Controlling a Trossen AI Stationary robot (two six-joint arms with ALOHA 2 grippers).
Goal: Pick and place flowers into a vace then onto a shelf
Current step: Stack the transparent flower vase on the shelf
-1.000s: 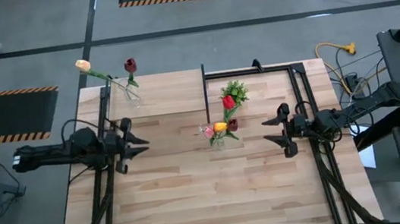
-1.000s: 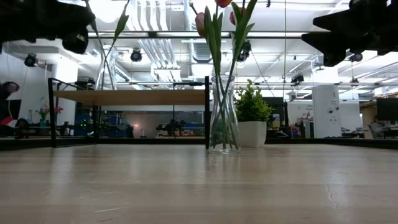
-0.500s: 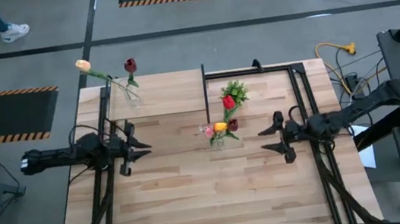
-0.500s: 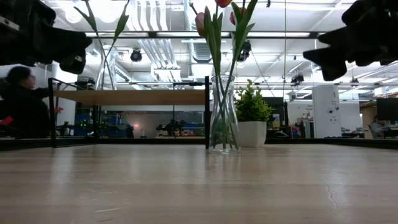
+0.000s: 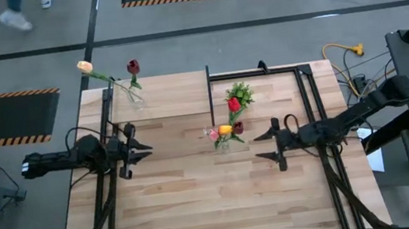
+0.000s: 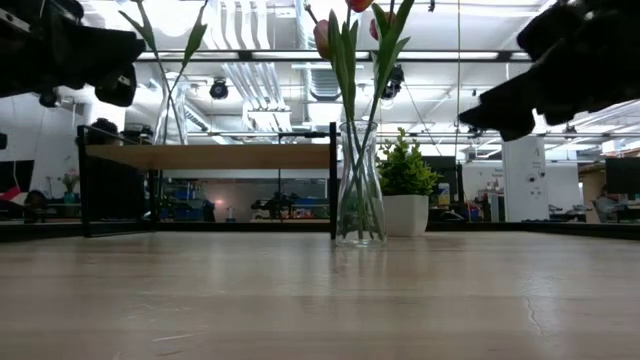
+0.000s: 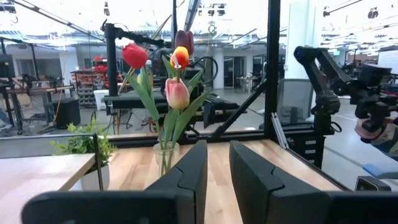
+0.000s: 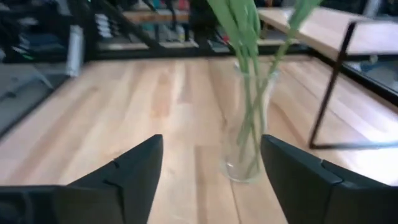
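A clear glass vase (image 5: 222,142) stands on its base on the table near the middle, holding several tulips (image 5: 227,130) with red, orange and pink heads. My right gripper (image 5: 258,147) hovers open just right of it. In the right wrist view the vase (image 8: 245,124) stands ahead of the gap between the fingers, untouched. A second vase (image 5: 134,97) stands on the shelf (image 5: 163,96) at the far left, with a cream tulip (image 5: 85,66) and a dark red tulip (image 5: 133,66). My left gripper (image 5: 148,147) waits left of the table vase, with a narrow empty gap (image 7: 218,168).
A small green potted plant (image 5: 239,92) stands just beyond the table vase, beside the shelf's black corner leg (image 6: 333,180). Black frame rails run along the table's far and right sides (image 5: 307,94). A person walks on the floor beyond the far left corner (image 5: 16,16).
My right gripper has moved toward the table's left edge, closing on the table vase, and has sunk and tipped its fingers downward. My left gripper has sunk a little. The vases and flowers have not moved.
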